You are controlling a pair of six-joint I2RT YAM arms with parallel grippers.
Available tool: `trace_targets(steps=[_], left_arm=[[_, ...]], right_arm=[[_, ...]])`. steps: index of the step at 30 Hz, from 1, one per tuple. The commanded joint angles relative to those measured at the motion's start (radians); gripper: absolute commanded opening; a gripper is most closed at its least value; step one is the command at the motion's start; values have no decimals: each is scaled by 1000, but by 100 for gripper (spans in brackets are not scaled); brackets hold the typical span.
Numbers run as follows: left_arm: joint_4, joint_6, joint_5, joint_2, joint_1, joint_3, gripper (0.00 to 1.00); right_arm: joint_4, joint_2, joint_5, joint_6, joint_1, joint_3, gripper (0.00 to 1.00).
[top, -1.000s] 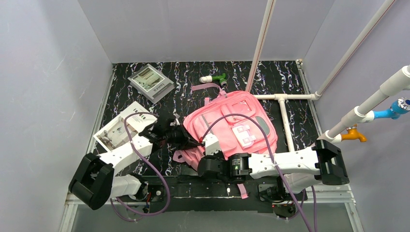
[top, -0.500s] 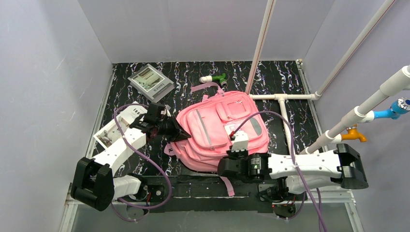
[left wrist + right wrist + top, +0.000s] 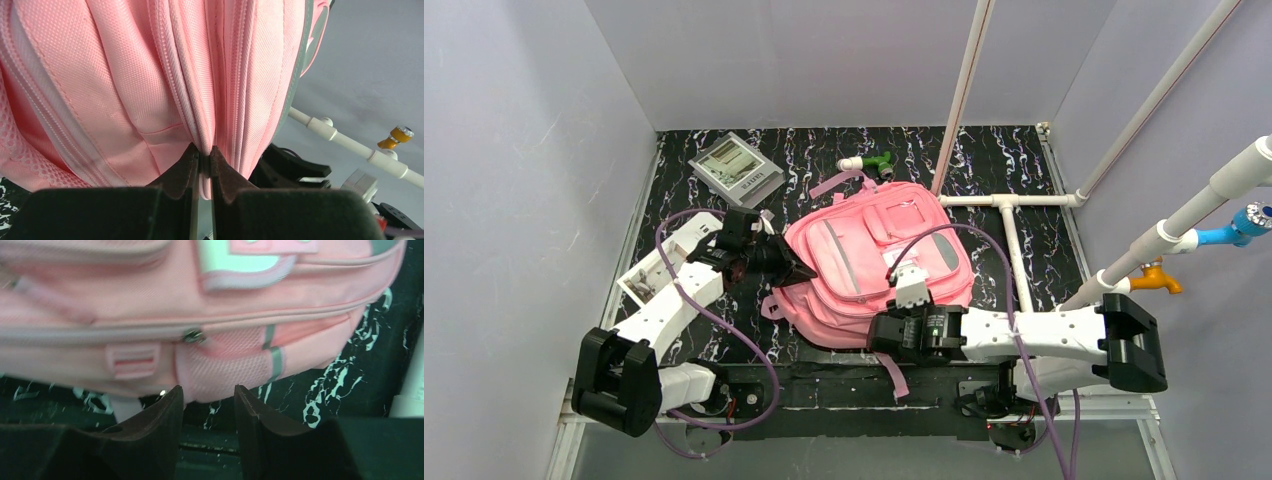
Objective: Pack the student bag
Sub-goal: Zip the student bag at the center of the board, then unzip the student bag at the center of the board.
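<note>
Since 1 second ago the student bag [image 3: 864, 250] has slid left and turned a little on the black marbled table [image 3: 984, 160], so that its grey stripe [image 3: 839, 255] now shows on top. Over the same second the right gripper [image 3: 207, 392] has opened and drawn back toward the right. Its 2 fingers now stand apart with nothing between them, tips just short of the bag's near side, where a mesh pocket [image 3: 225, 372] and a zip pull [image 3: 192, 336] face the right wrist camera. The left gripper [image 3: 204, 152] has pulled back toward the left and stays clamped on a fold of pink fabric between zip lines at the bag's left end. The bag lies in the middle of the table, front face up, its pockets and white-pink patch [image 3: 240, 262] on top. Its longer span runs roughly left to right, the left end a little nearer the arms, and the grey stripe crosses it from far to near; which end is the top I cannot tell. 1 pink strap [image 3: 839, 184] trails from the far edge toward a green and white fitting [image 3: 871, 162], and another [image 3: 891, 375] hangs over the near edge between the 2 arm bases. A grey case [image 3: 736, 170] sits at far left, well apart from the bag, and a white tray [image 3: 649, 275] lies under the left arm.
</note>
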Motion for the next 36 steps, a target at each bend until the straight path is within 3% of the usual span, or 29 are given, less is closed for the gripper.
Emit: trace_targets(steps=[1, 7, 10, 16, 20, 23, 28, 36], left_arm=[[107, -50, 84, -35, 11, 36, 0], [121, -90, 96, -39, 11, 48, 0], [104, -82, 96, -39, 11, 47, 0], [100, -86, 99, -38, 11, 40, 0], [100, -88, 99, -43, 11, 29, 0], [98, -88, 98, -48, 10, 21, 0], [91, -88, 92, -59, 10, 18, 0], [73, -76, 92, -57, 11, 28, 0]], right_arm=[[-41, -28, -107, -61, 104, 37, 51], [178, -32, -147, 32, 165, -120, 49], [305, -22, -166, 14, 165, -162, 39], [362, 64, -111, 4, 165, -145, 20], [353, 114, -103, -2, 165, -118, 20], [299, 123, -57, 56, 165, -128, 28], [221, 112, -4, 138, 165, -132, 31], [167, 131, -37, 141, 165, -95, 25]])
